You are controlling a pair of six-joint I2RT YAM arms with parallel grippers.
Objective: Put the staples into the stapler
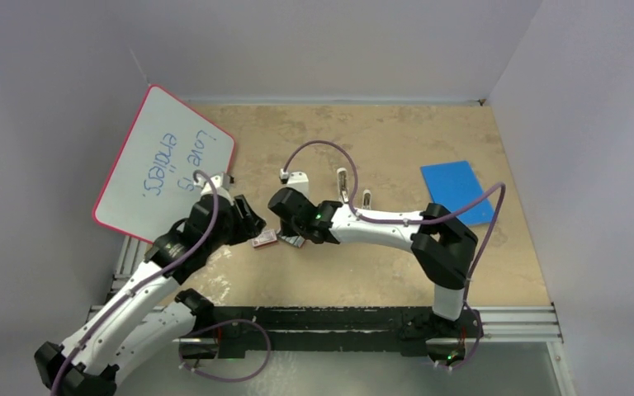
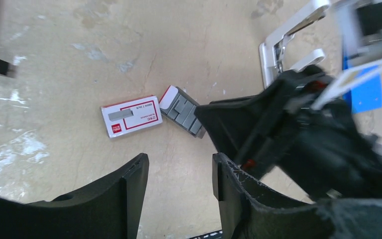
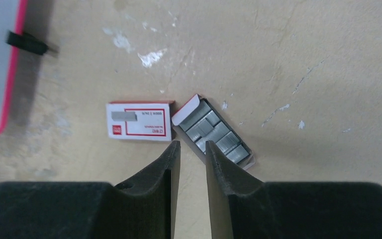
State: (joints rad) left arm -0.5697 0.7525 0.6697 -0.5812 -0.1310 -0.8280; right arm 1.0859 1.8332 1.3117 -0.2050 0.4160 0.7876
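Right claw: the right gripper (image 3: 193,144) is hanging just over the near edge of the staples (image 3: 214,134), its fingers standing a narrow gap apart and pinching nothing

Left claw: the left gripper (image 2: 180,164) is hovering close by on the other side, its fingers spread and holding nothing

Staples: they are lying as grey strips packed in an open cardboard tray, flat on the table, just beside the red-and-white box (image 3: 139,120)

Stapler: the stapler (image 1: 344,183) is lying opened up farther back on the table, well apart from the staples

Risk, grip: the narrow gap is likely making it hard to straddle one strip; the fingers may be landing on top of the pack, or lifting the light tray with it

Risk, breakage: a strip pinched off-centre is probably going to snap or tip out and scatter

Risk, crowding: both arms are working over the same small spot, so a lunge by either is risking a knock between them or a shove to the box

Surface: a beige, stone-patterned table top (image 1: 363,272) is showing pale scuffs and white flecks

Room: plain pale walls are closing in the table; a pink-rimmed whiteboard (image 1: 165,161) with handwriting is leaning at the left, and a blue sheet (image 1: 456,191) is lying at the right
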